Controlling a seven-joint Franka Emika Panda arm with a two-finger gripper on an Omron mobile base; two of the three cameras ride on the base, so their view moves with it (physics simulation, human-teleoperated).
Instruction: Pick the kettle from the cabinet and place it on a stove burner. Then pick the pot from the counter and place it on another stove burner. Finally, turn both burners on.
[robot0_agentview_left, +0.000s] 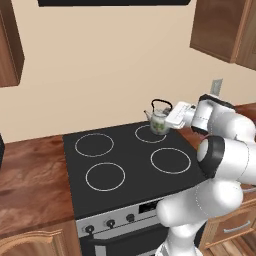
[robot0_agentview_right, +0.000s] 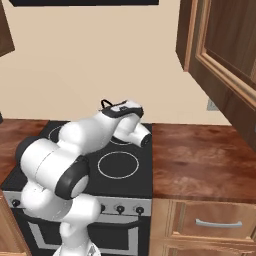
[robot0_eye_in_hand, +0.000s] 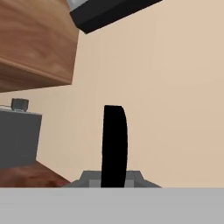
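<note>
Holding the kettle by its thin black arched handle looks right: that loop is the only slim, stiff part the fingers can close round, while the round body is probably smooth, hard and slippery, and likely light since it is small.

Left base view: kettle is whitish-grey, teapot-shaped, green leaf print, curved spout pointing left, handle arching over the top. It is at the back right ring of the black cooktop, near the back edge; whether it is resting on the glass or just above it I cannot tell. Gripper comes in from the right, at the handle side of the kettle. Three other rings are bare.

Right base view: arm covers most of the kettle, only the black handle pokes out above the wrist, over the far part of the cooktop. Front right ring is free. Counter runs to the right of the stove edge.

Hand view: fingers are together, clamped on the handle, which stands as a dark vertical band straight ahead. Beige wall behind, wood cabinet at the upper left.
</note>
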